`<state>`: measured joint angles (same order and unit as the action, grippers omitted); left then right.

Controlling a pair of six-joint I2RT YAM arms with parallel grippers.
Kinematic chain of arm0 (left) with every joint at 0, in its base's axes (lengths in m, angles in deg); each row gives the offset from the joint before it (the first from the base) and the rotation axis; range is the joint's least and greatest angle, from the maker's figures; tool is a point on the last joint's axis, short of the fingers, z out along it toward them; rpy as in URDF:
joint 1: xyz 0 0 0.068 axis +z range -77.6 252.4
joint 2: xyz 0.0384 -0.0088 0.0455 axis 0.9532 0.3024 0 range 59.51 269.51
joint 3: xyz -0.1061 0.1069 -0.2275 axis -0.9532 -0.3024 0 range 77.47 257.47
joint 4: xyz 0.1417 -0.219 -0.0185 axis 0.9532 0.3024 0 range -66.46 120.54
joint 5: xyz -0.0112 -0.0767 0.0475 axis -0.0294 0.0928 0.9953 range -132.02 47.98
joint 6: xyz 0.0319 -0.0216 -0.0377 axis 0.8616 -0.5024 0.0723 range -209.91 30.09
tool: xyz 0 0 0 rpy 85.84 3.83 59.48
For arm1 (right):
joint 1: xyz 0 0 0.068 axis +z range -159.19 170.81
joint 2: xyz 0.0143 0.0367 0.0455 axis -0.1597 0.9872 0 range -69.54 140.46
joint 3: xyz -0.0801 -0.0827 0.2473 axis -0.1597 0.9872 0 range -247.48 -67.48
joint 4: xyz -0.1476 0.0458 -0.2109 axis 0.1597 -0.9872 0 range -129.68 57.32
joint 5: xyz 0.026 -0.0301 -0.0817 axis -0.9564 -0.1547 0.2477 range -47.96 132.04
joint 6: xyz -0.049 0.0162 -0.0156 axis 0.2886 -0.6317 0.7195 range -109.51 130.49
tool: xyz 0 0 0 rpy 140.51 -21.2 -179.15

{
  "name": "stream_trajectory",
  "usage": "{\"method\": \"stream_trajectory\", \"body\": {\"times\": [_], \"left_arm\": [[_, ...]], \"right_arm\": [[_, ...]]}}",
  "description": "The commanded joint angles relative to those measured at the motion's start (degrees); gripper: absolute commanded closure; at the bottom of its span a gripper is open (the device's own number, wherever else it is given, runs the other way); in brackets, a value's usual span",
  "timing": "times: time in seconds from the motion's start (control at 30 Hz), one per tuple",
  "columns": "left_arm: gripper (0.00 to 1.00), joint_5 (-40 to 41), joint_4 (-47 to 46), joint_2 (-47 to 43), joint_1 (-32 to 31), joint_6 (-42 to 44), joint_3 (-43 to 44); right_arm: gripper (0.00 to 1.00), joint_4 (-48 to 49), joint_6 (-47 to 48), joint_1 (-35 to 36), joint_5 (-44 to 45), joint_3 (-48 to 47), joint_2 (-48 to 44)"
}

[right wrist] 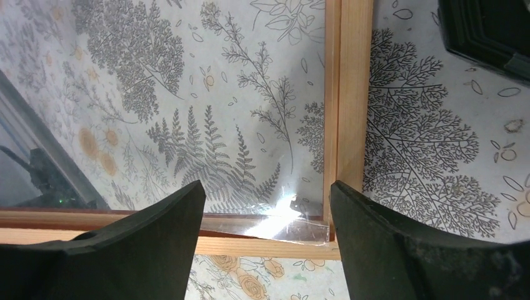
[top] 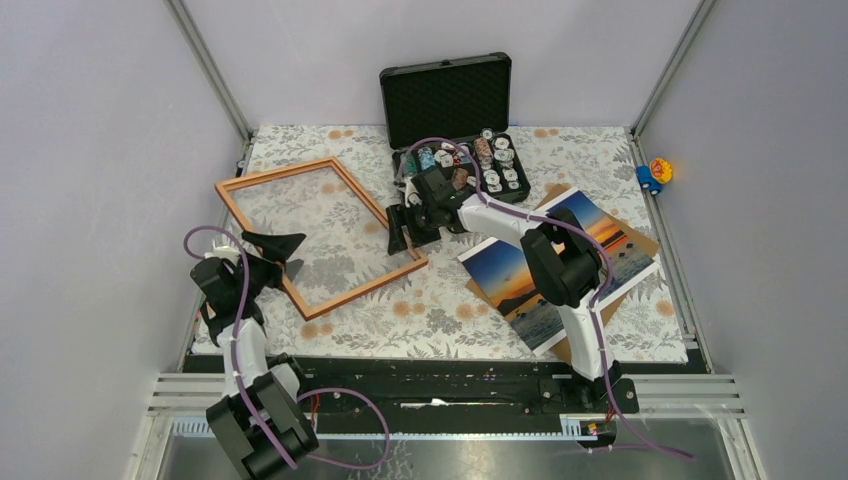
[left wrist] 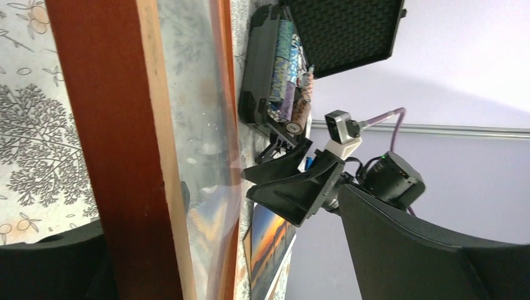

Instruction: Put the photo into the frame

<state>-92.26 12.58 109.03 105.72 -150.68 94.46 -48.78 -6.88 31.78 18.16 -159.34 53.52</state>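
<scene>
Top external view shows the frame (top: 366, 289) tilted, its left side raised off the flowery tablecloth (top: 430, 310), left of the middle. It has a clear pane (right wrist: 281, 215) in it, and the cloth shows through. The photo (top: 497, 272) is not in the frame yet. It lies picture side up on the brown cardboard backing board (top: 645, 240) on the right, well apart from the frame. At the back stands the open black case (top: 445, 95) of chips (top: 490, 160).

The left gripper (top: 295, 252) sits at the frame's near left rail. Its fingers are spread wide with the rail between them, and they squeeze nothing. The right gripper (top: 405, 238) hangs over the frame's right corner. In the right wrist view its two fingers are far apart too, with the corner down between them and nothing pinched.

So the step in hand looks like getting the frame ready. Putting the photo in has not begun.

Next, an arm likely has to go to the photo, and the right arm is nearer. The print is thin and flat, so a finger must get under an edge. Then the photo must be lined up with all four rails before it goes down. The frame looks only a bit bigger, so a crooked drop could catch on a rail.
</scene>
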Motion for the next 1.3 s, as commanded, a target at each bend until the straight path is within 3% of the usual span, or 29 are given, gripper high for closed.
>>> {"method": "stream_trajectory", "body": {"times": [0.0, 0.17, 0.4, 0.7, 0.87, 1.03, 1.13, 1.27], "left_arm": [[0.02, 1.45, 6.09, -1.20, -0.15, 5.75, 4.39], [0.01, 5.68, 16.61, -0.79, -0.23, 10.00, 7.05], [0.01, 19.21, 35.99, 1.58, -0.22, 18.46, 14.84], [0.01, 38.23, 55.44, 10.12, -0.37, 17.83, 23.58], [0.01, 53.37, 62.54, 8.69, -1.71, 12.71, 28.47], [0.01, 56.46, 62.32, 8.53, -6.21, 15.08, 31.94], [0.01, 52.89, 57.13, 7.18, -17.25, 20.58, 34.63], [0.01, 39.49, 42.28, 3.16, -30.95, 25.29, 32.91]], "right_arm": [[0.18, -1.25, 0.94, 1.39, 5.38, -4.33, -0.03], [0.15, -4.08, 1.57, 1.48, 6.19, -6.73, 0.65], [0.01, -5.87, 3.14, 1.48, 11.17, -6.56, -1.67], [0.01, -6.31, 2.10, 1.41, 9.09, -6.14, -3.00], [0.01, -6.14, 1.91, 1.39, 8.93, -4.05, -4.03], [0.01, -6.14, 1.80, 1.06, 10.86, 0.83, -9.01], [0.01, -6.14, 3.04, 0.89, 12.82, 5.80, -14.92], [0.01, -6.27, 4.04, -0.14, 17.79, 15.43, -24.01]]}}
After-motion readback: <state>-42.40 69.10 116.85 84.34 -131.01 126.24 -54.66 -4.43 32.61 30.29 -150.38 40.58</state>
